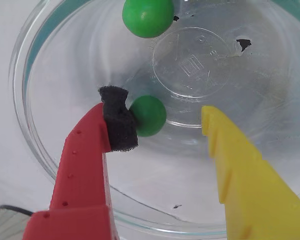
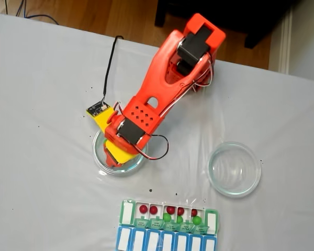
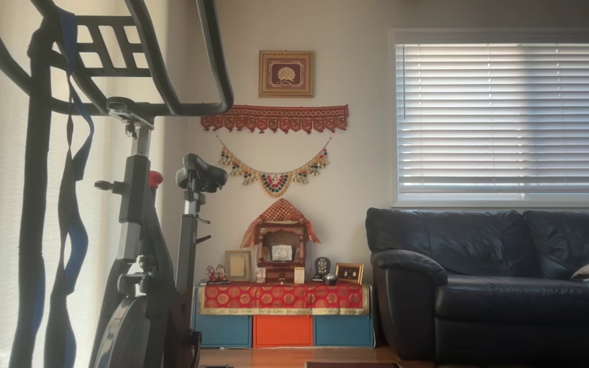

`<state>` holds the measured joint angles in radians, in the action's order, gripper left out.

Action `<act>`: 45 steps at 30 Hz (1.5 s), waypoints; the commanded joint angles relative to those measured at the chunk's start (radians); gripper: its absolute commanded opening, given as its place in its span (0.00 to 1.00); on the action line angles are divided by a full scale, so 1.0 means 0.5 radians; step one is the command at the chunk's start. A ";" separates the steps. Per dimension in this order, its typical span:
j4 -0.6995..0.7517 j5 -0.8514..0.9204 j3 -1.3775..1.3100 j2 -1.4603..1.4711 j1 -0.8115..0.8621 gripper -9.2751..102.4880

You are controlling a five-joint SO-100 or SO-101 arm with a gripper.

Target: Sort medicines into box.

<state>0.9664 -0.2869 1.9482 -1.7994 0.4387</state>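
In the wrist view my gripper (image 1: pixel 162 119) is open inside a clear glass dish (image 1: pixel 35 145). One green pill (image 1: pixel 149 116) lies between the fingers, touching the black foam pad on the red finger (image 1: pixel 85 165). There is a gap between it and the yellow finger (image 1: pixel 240 170). A second green pill (image 1: pixel 148 17) rests farther off in the same dish. In the fixed view the gripper (image 2: pixel 116 157) reaches down into the left dish (image 2: pixel 99 157). The box (image 2: pixel 167 226) lies near the table's front edge, with red pills (image 2: pixel 143 209) and green pills (image 2: pixel 197 220) in its white compartments.
A second round glass dish (image 2: pixel 234 169) stands to the right of the arm, with nothing in it. A black cable (image 2: pixel 109 68) and a small board (image 2: pixel 97 108) lie behind the left dish. The other view faces a living room with an exercise bike (image 3: pixel 141 245) and sofa (image 3: pixel 494 286).
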 commanded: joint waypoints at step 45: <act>0.160 0.123 -0.135 0.037 -0.150 0.21</act>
<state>1.0554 -0.2255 1.9175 -1.7564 0.3866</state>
